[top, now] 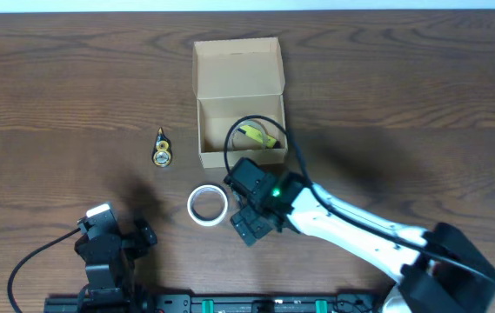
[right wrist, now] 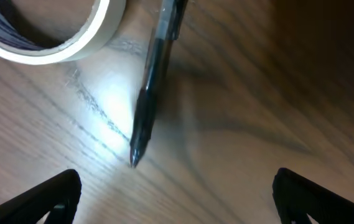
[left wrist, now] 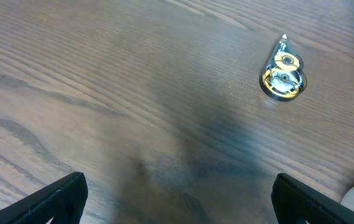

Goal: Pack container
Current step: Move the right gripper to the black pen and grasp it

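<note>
Container [top: 217, 117]: tan cardboard box, sits at the far middle of the counter [top: 404, 78]. Its flap lid [top: 237, 68] is open and folded back away from the arms. A yellow object [top: 258, 133] lies inside, near the front right corner. It is too small to identify, and a black cable [top: 234, 130] loops across it in the overhead view.

Right claw [right wrist: 177, 186]: hovers low over the counter just in front of the container's near wall. Its fingers [right wrist: 40, 199] are spread wide at the frame's lower corners and grip nothing. A dark pen [right wrist: 152, 81] lies flat on the wood ahead of the gap, tip pointing back toward the claw. The pen's far end runs up beside a white tape roll [right wrist: 52, 37]; contact between the two cannot be made out. In the overhead view the roll lies just left of the claw.

Left claw [left wrist: 180, 193]: at the near left of the counter, well apart from the container. The fingers stand wide apart, with bare wood between them and nothing in their grasp.

A small teardrop-shaped correction-tape dispenser [left wrist: 282, 71], clear with gold reels, lies flat on the counter left of the container, not touching it.
</note>
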Robot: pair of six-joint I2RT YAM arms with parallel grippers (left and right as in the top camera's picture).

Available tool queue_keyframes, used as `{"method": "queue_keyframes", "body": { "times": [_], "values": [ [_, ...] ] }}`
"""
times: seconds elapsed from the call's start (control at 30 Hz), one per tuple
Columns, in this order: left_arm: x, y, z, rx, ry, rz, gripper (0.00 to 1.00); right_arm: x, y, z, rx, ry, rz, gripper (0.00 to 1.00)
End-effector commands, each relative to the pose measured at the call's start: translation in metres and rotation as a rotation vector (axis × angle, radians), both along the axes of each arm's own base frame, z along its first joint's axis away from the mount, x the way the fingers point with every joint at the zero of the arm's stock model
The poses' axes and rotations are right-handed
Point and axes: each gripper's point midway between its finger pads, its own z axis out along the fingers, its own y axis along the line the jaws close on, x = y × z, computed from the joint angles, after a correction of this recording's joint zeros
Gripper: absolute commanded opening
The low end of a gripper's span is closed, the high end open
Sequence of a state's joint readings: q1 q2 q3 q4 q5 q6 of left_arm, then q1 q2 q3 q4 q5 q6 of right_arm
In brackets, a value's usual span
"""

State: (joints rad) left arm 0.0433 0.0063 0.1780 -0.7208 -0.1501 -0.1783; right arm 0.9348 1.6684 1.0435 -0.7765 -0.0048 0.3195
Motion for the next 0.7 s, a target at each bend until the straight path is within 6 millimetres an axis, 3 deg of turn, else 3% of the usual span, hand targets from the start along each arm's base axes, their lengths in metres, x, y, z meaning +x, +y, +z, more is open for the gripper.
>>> {"method": "queue_keyframes", "body": {
  "times": [0.0, 0.27, 0.67],
  "values": [
    [-0.002, 0.002, -0.006, 0.016, 0.021, 0.001, 0.96, -0.005, 0.006, -0.011, -0.015, 0.006, 0.009, 0.95],
    [-0.002, 0.002, -0.006, 0.016, 0.021, 0.001, 0.96, -0.008, 0.018, -0.032, -0.025, 0.009, 0.038, 0.85],
    [-0.002, 0.002, -0.006, 0.016, 0.021, 0.001, 0.95, -0.002, 0.024, -0.047, -0.025, 0.001, 0.036, 0.44]
  ]
}}
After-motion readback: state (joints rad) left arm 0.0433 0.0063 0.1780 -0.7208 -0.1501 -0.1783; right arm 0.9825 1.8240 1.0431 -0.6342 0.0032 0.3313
